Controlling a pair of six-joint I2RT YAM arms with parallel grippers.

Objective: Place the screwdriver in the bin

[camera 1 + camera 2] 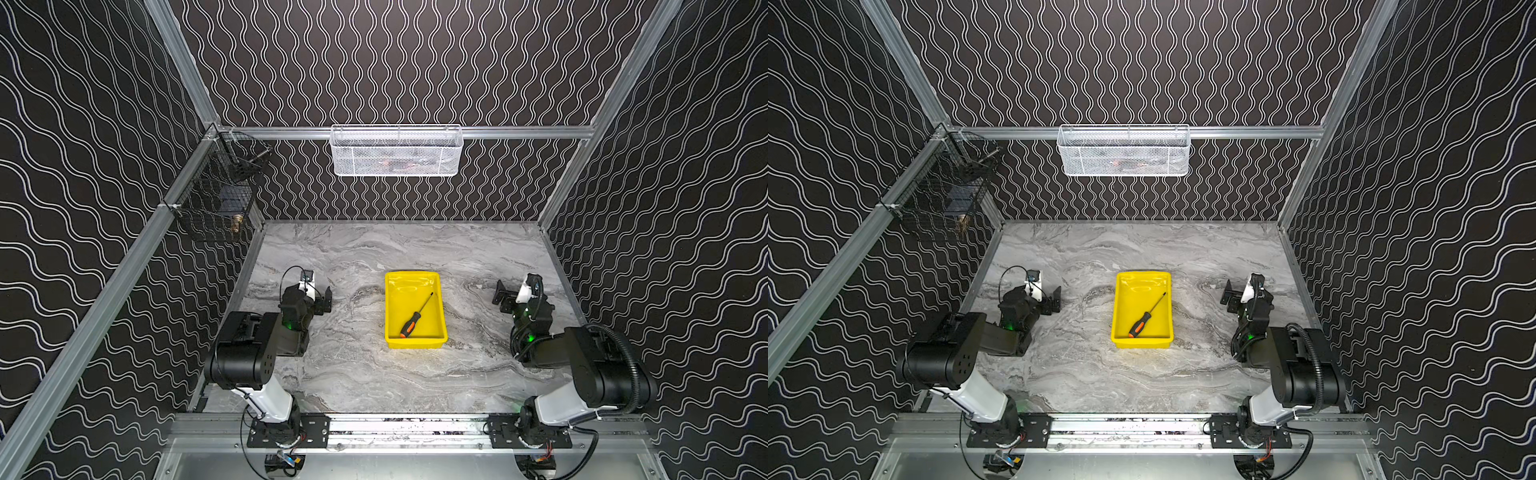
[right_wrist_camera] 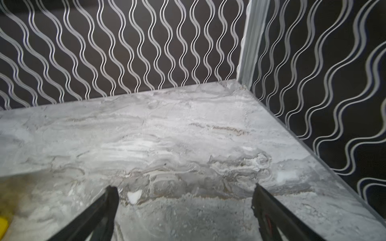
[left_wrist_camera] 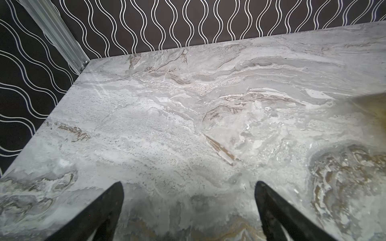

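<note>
We note the screwdriver (image 1: 415,316) lies diagonally inside the bin (image 1: 415,343), mid-frame between the left pincer (image 3: 188,186) and right pincer (image 2: 184,188), both spread, empty.

Black walls (image 1: 415,62) with white wavy lines enclose a grey marble surface (image 1: 374,374); aluminium rails (image 1: 519,132) frame them.

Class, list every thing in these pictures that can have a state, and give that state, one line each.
screwdriver: lying aslant inside the bin, not gripped.
bin: upright on the table, holding only the screwdriver.
left hand: open, empty, away from the bin.
right hand: open, empty, away from the bin.
white mesh basket: hung up at the back; contents unclear.
black wire basket: hung up at the left side, small items inside.
</note>
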